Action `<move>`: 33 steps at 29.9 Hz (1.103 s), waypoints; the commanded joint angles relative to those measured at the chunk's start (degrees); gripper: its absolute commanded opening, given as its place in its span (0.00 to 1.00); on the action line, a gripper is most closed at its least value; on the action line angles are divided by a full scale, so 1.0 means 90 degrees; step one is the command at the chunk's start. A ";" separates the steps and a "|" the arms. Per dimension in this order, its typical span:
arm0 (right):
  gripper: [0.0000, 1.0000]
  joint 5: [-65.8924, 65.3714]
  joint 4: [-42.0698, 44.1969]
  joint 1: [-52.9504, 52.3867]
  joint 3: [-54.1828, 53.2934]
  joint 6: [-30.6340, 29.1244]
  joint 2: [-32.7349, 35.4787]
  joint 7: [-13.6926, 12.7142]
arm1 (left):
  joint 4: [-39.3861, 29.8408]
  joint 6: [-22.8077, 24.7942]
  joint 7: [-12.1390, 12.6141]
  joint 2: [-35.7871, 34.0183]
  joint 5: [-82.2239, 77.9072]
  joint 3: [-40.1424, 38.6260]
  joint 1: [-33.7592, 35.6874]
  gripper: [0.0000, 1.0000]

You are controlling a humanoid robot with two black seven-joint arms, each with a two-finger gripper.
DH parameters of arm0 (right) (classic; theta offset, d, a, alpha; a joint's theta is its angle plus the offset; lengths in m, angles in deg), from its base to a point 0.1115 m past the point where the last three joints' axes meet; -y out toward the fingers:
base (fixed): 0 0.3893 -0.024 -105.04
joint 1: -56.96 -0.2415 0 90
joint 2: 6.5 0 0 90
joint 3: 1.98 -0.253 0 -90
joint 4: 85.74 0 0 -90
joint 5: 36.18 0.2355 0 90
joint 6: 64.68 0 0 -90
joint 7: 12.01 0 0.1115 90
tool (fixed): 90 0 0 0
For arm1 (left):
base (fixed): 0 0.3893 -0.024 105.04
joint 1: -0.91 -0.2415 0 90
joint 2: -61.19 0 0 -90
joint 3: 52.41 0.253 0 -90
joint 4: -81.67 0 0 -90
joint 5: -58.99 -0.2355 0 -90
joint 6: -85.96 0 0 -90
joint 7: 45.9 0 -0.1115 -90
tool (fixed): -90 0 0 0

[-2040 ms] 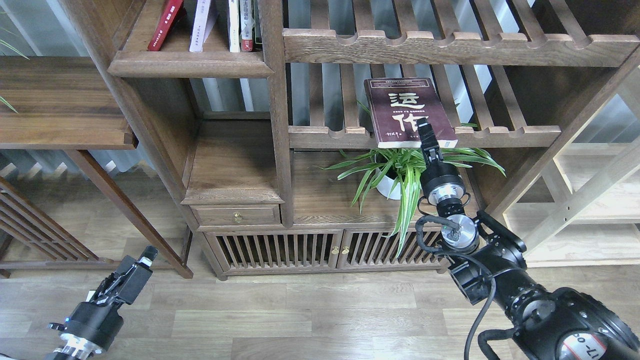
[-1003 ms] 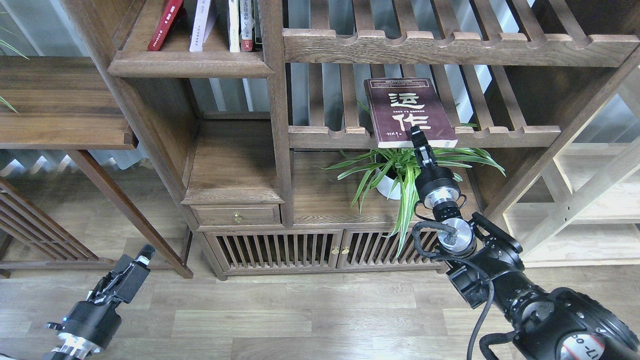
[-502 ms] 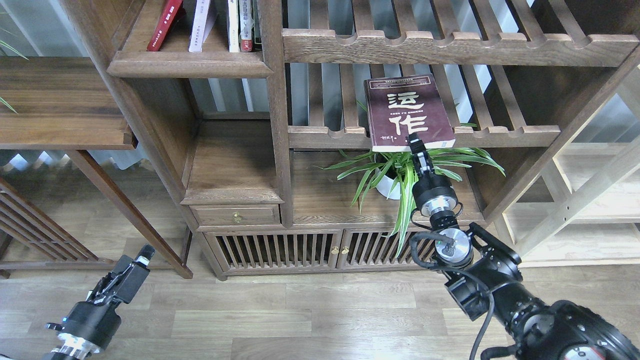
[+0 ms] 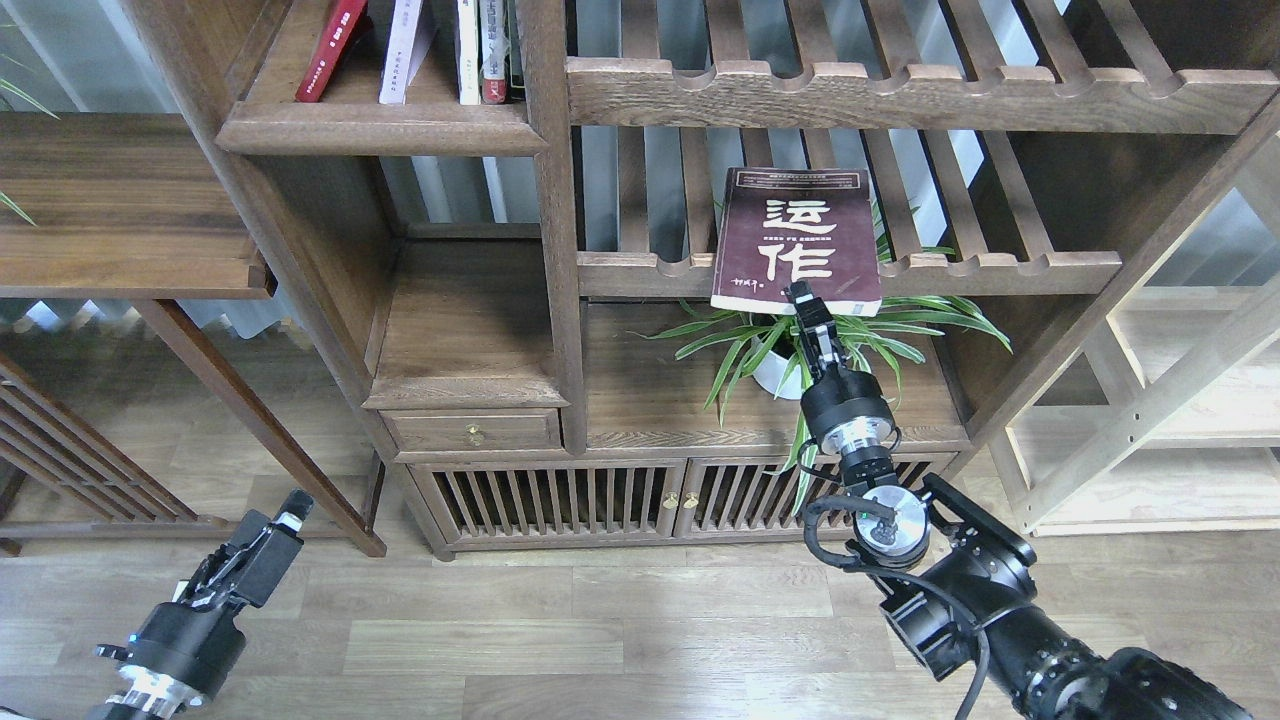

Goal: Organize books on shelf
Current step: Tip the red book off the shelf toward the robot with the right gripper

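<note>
Gripping maroon book (image 4: 797, 238) w/ right gripper (image 4: 803, 298); left gripper (image 4: 283, 520) low, state unclear.

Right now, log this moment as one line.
right gripper: shut on maroon book | book: overhanging slatted rack | left gripper: low, idle

A large maroon book (image 4: 797, 240) with big white Chinese characters lies face up, its near edge overhanging the slatted rack's front rail, while thin red (image 4: 331, 48), lavender-white (image 4: 403, 50) and white (image 4: 467, 50) books stand leaning on the narrow dark-brown shelf (image 4: 380, 128).
</note>
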 commanded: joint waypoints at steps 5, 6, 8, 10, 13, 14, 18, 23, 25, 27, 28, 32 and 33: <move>0.25 -0.0117 -0.0642 0.0468 -0.0024 -0.0224 0.0000 -0.0008 | 0.0027 0.0000 0.0000 0.0019 0.0000 0.0011 0.0037 0.99; 0.25 -0.0146 -0.0652 0.0497 -0.0034 -0.0292 0.0000 -0.0008 | 0.0017 0.0000 0.0000 0.0019 0.0000 0.0031 0.0046 0.99; 0.25 -0.0185 -0.0691 0.0566 -0.0044 -0.0439 0.0000 -0.0018 | 0.0017 0.0000 0.0000 0.0029 0.0000 0.0041 0.0056 0.99; 0.25 -0.0195 -0.0769 0.0644 -0.0063 -0.0527 0.0000 -0.0038 | 0.0027 0.0000 0.0000 0.0039 -0.0010 0.0031 0.0066 0.99; 0.23 -0.0205 -0.0896 0.0751 -0.0093 -0.0557 0.0000 -0.0047 | 0.0056 0.0000 0.0000 0.0039 -0.0010 0.0041 0.0134 0.99; 0.23 -0.0205 -0.0945 0.0780 -0.0093 -0.0557 0.0000 -0.0057 | 0.0056 0.0000 0.0000 0.0039 -0.0010 0.0050 0.0154 0.99; 0.22 -0.0243 -0.1091 0.0907 -0.0083 -0.0780 0.0000 -0.0077 | 0.0076 0.0000 0.0000 0.0000 -0.0010 0.0080 0.0242 0.99; 0.18 -0.0497 -0.1169 0.1112 -0.0083 -0.0904 0.0000 -0.0096 | 0.0075 0.0000 0.0000 0.0000 -0.0010 0.0129 0.0251 0.99; 0.18 -0.0498 -0.1199 0.1200 -0.0093 -0.0904 0.0000 -0.0096 | 0.0076 0.0000 0.0000 0.0000 -0.0010 0.0129 0.0261 0.99; 0.18 -0.0498 -0.1218 0.1249 -0.0093 -0.0904 0.0000 -0.0116 | 0.0076 0.0000 0.0000 0.0000 -0.0010 0.0129 0.0310 0.99; 0.18 -0.0498 -0.1257 0.1278 -0.0093 -0.0904 0.0000 -0.0116 | 0.0076 0.0000 0.0000 0.0000 -0.0010 0.0129 0.0339 0.99; 0.18 -0.0498 -0.1384 0.1376 -0.0093 -0.0904 0.0000 -0.0126 | 0.0076 0.0000 0.0000 -0.0010 -0.0010 0.0129 0.0378 0.99; 0.18 -0.0498 -0.1423 0.1405 -0.0102 -0.0904 0.0000 -0.0126 | 0.0076 0.0000 0.0000 -0.0020 -0.0010 0.0129 0.0369 0.99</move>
